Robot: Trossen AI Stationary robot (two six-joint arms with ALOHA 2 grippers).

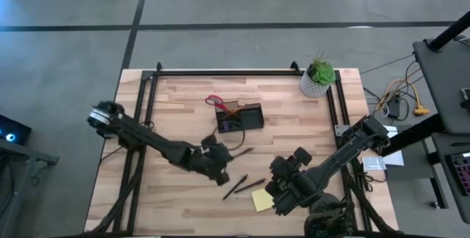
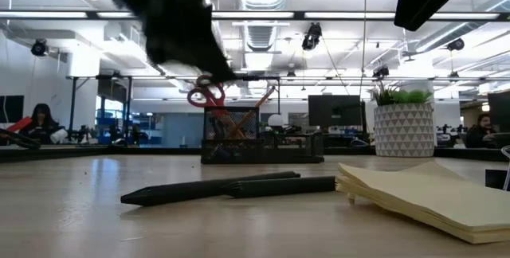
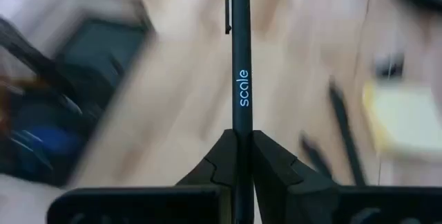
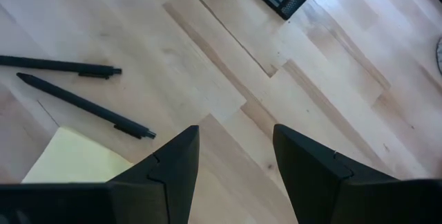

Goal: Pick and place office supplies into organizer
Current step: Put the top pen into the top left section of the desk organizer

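The dark pen (image 3: 239,65) now in hand sits pinched between the fingers of the left end effector (image 3: 240,148), which is clamped on its lower barrel, the clip end pointing forward past the fingertips; from above, this end effector (image 1: 218,159) hangs over the middle of the counter (image 1: 176,98), just short of the organizer (image 1: 239,117). The pen looks light, stiff and smooth-sided, so I judge it could pivot or slide in a narrow grip; holding it near mid-barrel, as here, seems the steadier choice, and it should be dropped tip-down into a compartment. The organizer, a small black box toward the counter's far side, already carries the red-handled scissors (image 1: 214,101), standing upright in it with their handles above the rim (image 2: 206,95). Two more dark pens (image 1: 244,186) lie nearly side by side on the wood nearer the front, long, thin and low to the surface, so they probably need a pinch across the barrel from above. Just beside them lies the yellow sticky-note pad (image 1: 262,200), flat and soft-edged, likely best taken by one edge. The right end effector (image 4: 235,162) hovers above that pad with its fingers partly open and nothing between them. A potted plant (image 1: 319,76) stands at the far right corner, well apart from the work.
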